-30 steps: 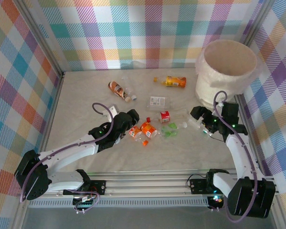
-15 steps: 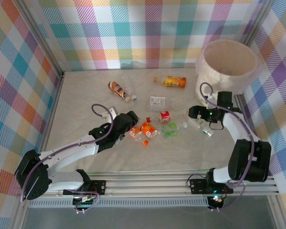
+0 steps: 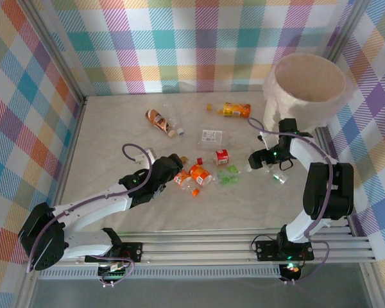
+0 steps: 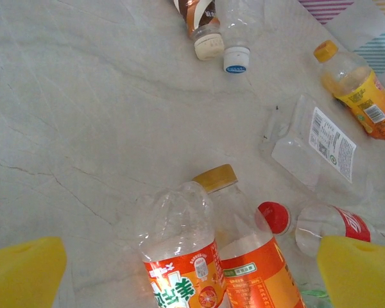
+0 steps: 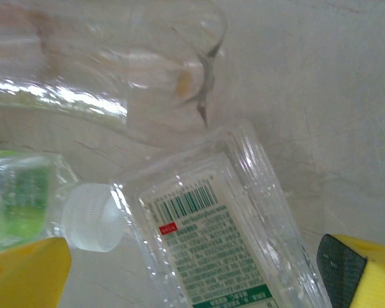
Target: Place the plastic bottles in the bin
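Two orange-labelled plastic bottles lie side by side in the gap of my open left gripper; its yellow fingertips stand well apart and touch neither. A clear plastic box with a white barcode label lies between the spread fingers of my open right gripper, a bottle's white cap to the left. A green-labelled bottle and a crushed clear one lie close by. The cream bin stands at the back right.
More bottles lie farther back: a brown one, an orange juice one, and a red-labelled one, along with a flat clear box with a white label. Checked walls close in the table on three sides.
My right gripper has turned and come down over the clear box near the bin. The left gripper has drawn back slightly from the orange bottles.
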